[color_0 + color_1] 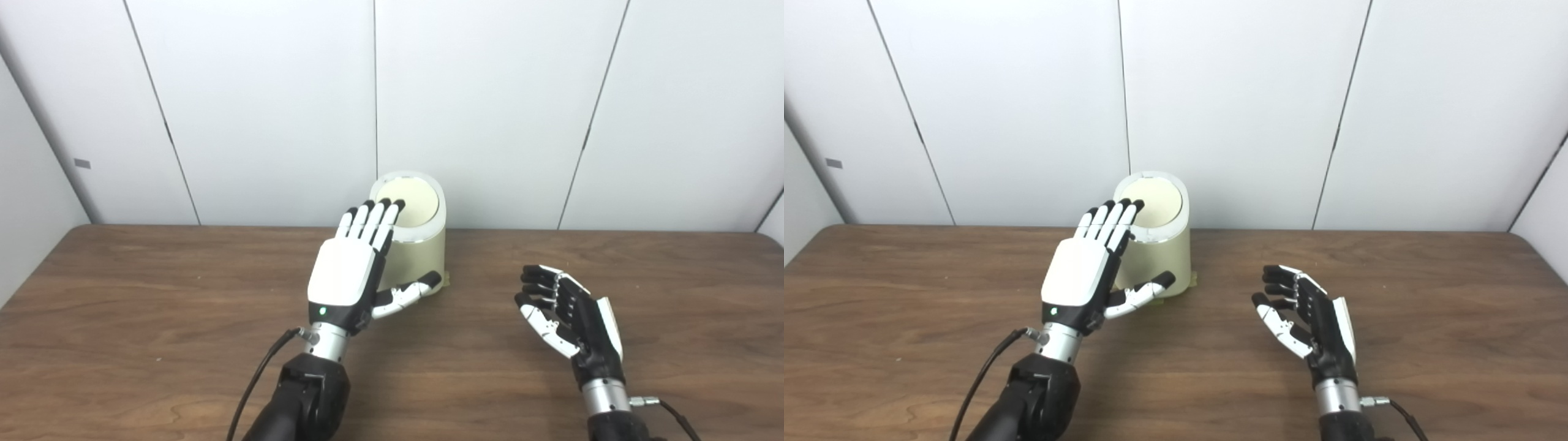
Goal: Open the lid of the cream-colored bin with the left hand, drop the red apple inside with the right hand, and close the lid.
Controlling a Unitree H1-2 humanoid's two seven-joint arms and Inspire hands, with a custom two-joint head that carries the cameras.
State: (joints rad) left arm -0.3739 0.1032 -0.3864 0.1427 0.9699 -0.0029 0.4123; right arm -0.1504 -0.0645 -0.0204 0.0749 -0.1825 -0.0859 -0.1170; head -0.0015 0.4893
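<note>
Cream-colored bin (416, 245) at bench (153, 318) far edge, lid (411, 201) shut; left robot hand (361, 257) nearest, released, fingertips at lid's rim; right robot hand (566, 312) empty, fingers loosely curled.

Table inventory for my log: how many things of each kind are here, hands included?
Cream-colored bin, lid shut: 1
Robot hands: 2, the left hand open with fingertips at the lid, the right hand empty, held part open above the table
Red apple: 0 in view
Total: 3
</note>
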